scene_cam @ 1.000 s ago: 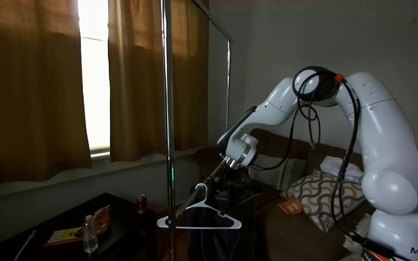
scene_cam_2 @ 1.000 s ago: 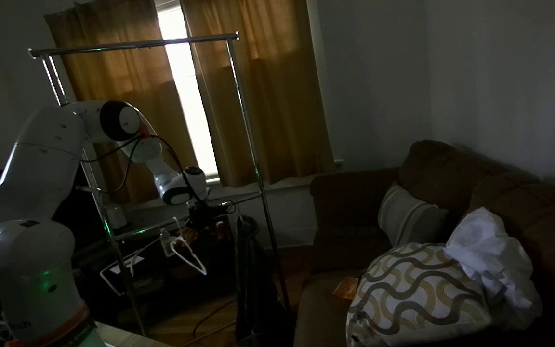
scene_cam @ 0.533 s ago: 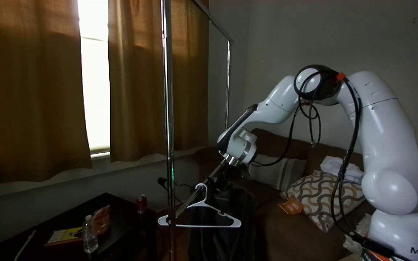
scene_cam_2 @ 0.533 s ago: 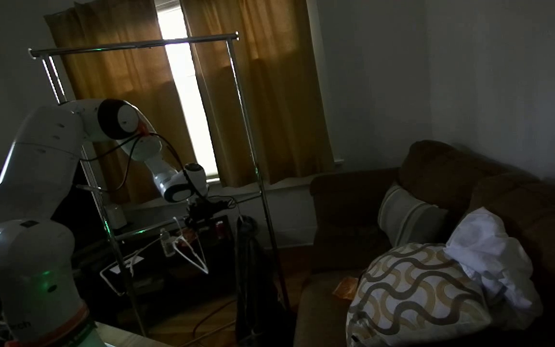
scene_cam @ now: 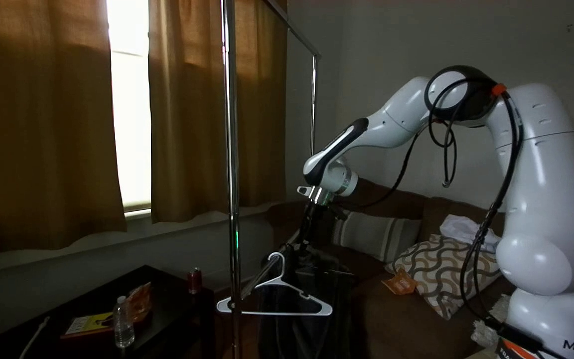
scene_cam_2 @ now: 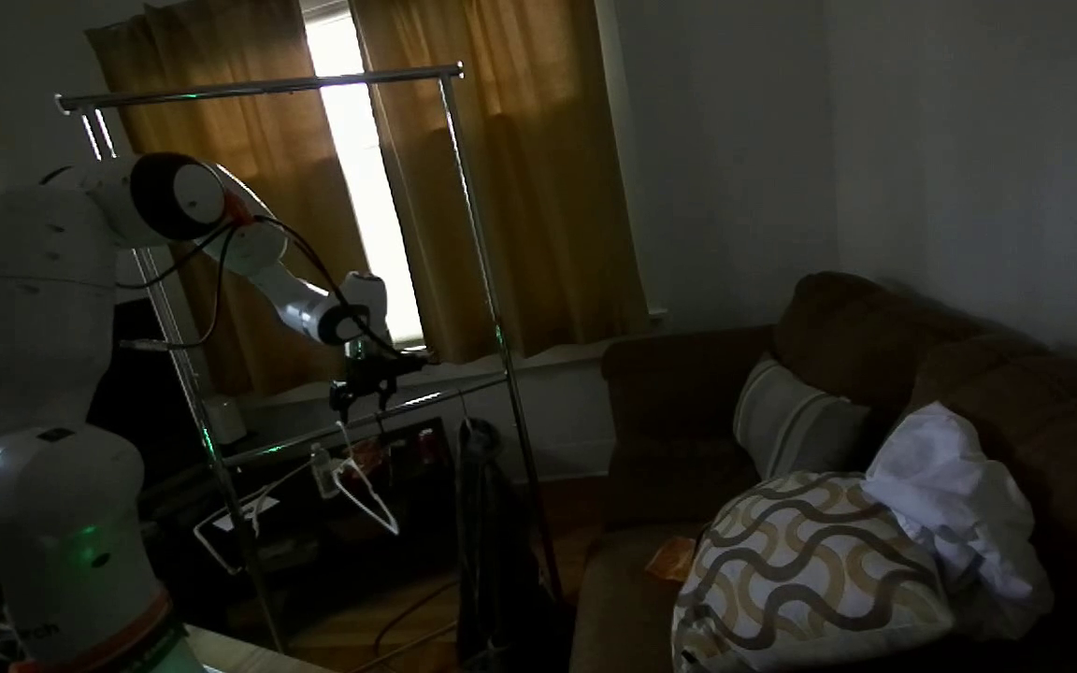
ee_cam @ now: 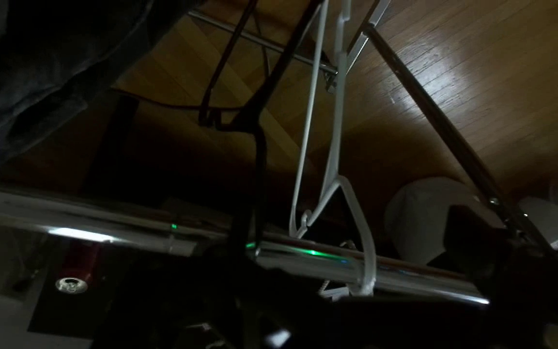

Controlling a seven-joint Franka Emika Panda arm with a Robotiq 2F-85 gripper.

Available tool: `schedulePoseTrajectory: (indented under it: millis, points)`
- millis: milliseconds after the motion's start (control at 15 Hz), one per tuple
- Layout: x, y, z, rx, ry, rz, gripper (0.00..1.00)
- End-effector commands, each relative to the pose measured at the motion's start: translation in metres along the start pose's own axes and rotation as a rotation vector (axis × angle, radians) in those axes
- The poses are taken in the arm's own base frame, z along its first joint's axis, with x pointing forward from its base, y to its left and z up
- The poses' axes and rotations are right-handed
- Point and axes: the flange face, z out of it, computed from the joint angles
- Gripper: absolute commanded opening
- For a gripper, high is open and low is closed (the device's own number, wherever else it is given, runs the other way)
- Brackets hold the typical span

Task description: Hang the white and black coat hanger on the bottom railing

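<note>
Both exterior views: the white hanger [scene_cam: 277, 282] hangs below the end effector [scene_cam_2: 361, 409].

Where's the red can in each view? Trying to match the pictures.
In an exterior view: red can left of centre, low, left of the bottom railing.
In an exterior view: red can a bit left of centre, below the bottom railing.
Wrist view: red can lower left, below the bottom railing in the picture.
Shared landmark: the bottom railing, in all three.
</note>
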Motion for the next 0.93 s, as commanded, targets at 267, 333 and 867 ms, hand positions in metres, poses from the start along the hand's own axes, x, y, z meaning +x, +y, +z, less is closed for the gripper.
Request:
schedulePoseTrajectory:
  millis: [267, 333, 867]
  points:
    - [0.017, -0.036, -0.106, -0.039, -0.137, 0.025, 1.00]
    - [0.018, -0.039, -0.117, -0.047, -0.149, 0.027, 1.00]
    - [0.043, -0.075, -0.201, -0.138, -0.151, 0.025, 1.00]
